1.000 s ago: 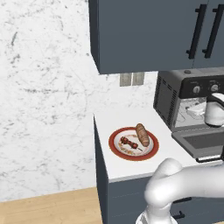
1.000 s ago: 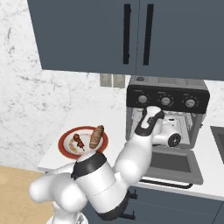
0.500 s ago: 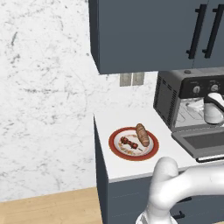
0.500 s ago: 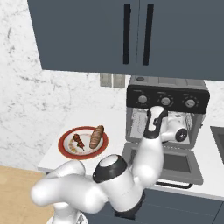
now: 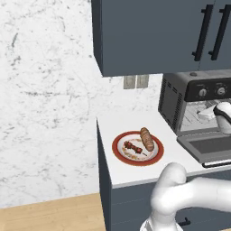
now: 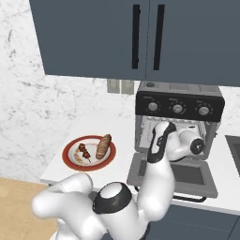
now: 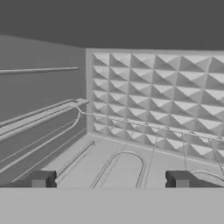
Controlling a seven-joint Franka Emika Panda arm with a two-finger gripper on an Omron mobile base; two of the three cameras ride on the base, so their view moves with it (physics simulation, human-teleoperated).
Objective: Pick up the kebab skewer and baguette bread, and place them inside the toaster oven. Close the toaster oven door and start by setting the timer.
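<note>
The toaster oven [image 6: 178,96] stands on the counter with its door [image 6: 174,177] dropped open and flat. My gripper [image 7: 110,180] reaches into the oven mouth, open, with nothing between its fingertips [image 7: 40,179]. Ahead of it lie the wire rack and the dimpled back wall. My white wrist [image 5: 222,118] hangs above the open door [image 5: 208,146]. The kebab skewer [image 5: 131,147] and the baguette bread [image 5: 146,138] lie side by side on a red-rimmed plate [image 5: 118,155], left of the oven. Both rest there, skewer [image 6: 85,151] left of baguette [image 6: 103,146].
Dark cabinets [image 6: 140,37] hang low over the oven. A row of knobs [image 6: 177,108] runs along the oven's top panel. The counter's left end [image 5: 100,135] drops off beside the plate. My own forearm [image 6: 157,187] rises in front of the door.
My elbow has swung a little to the right and the forearm stands steeper. The hand has stayed at the oven mouth with the jaws open. Plate and food have not moved.
</note>
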